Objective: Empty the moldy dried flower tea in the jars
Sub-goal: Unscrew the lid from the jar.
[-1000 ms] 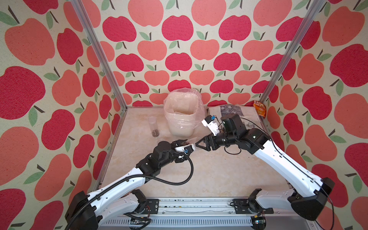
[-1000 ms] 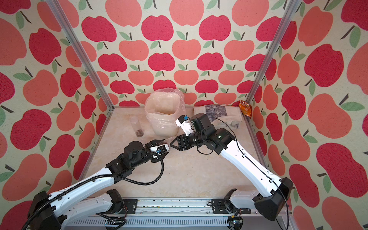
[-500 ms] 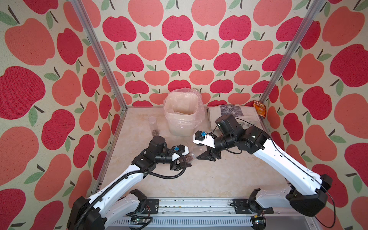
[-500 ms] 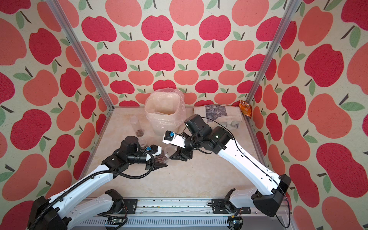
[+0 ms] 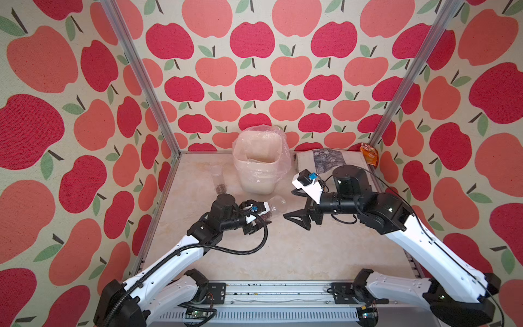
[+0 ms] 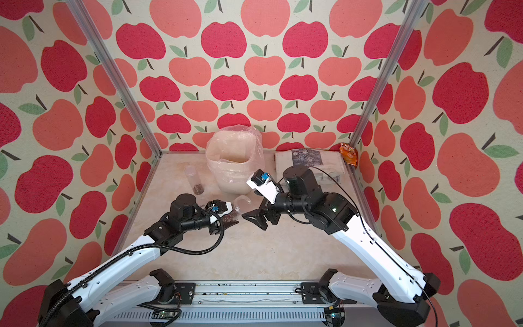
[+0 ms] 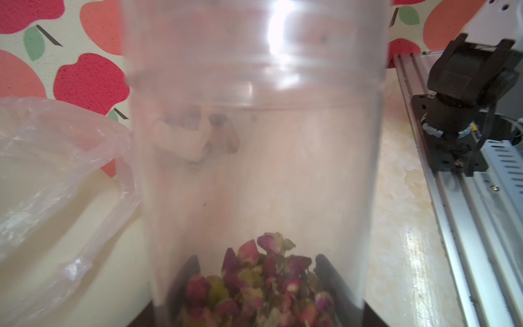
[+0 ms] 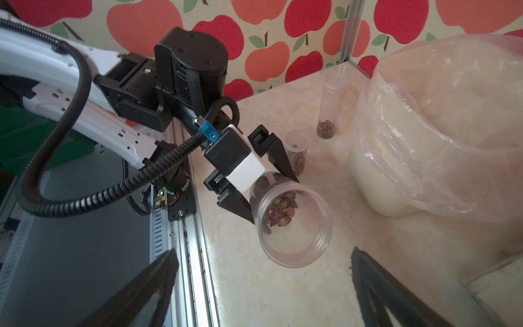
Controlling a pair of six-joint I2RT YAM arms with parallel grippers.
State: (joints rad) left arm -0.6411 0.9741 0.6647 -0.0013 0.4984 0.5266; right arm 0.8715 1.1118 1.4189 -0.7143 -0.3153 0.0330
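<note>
The left gripper (image 8: 272, 198) is closed on a wide jar (image 8: 294, 226), one black finger on each side of its clear wall near the base. The jar is tipped over on its side above the table (image 5: 311, 254), with its mouth pointing toward the right gripper (image 5: 288, 204) and a clear lid still on it. The dried flower tea (image 8: 281, 211) lies as a small heap of dark pink and brown buds at the closed end, between the two fingers; the left wrist view shows the same buds (image 7: 260, 280) through the jar wall.

The right gripper has its jaws spread wide with nothing between them. It sits just beside the jar mouth, apart from the rim.

A white bin (image 5: 257, 184) lined with a clear plastic bag stands at the back of the table, near the wide jar and behind it.

A tall jar (image 5: 217, 177) stands upright to the left of the bin with a thin layer of tea at its bottom. A short jar (image 8: 296, 150), also upright with tea in it, stands behind the left gripper's far finger; whether it carries a lid I cannot tell from this angle.

A folded cloth (image 5: 325, 158) lies in the back right corner, with an orange packet (image 5: 369, 154) beside it against the wall.
</note>
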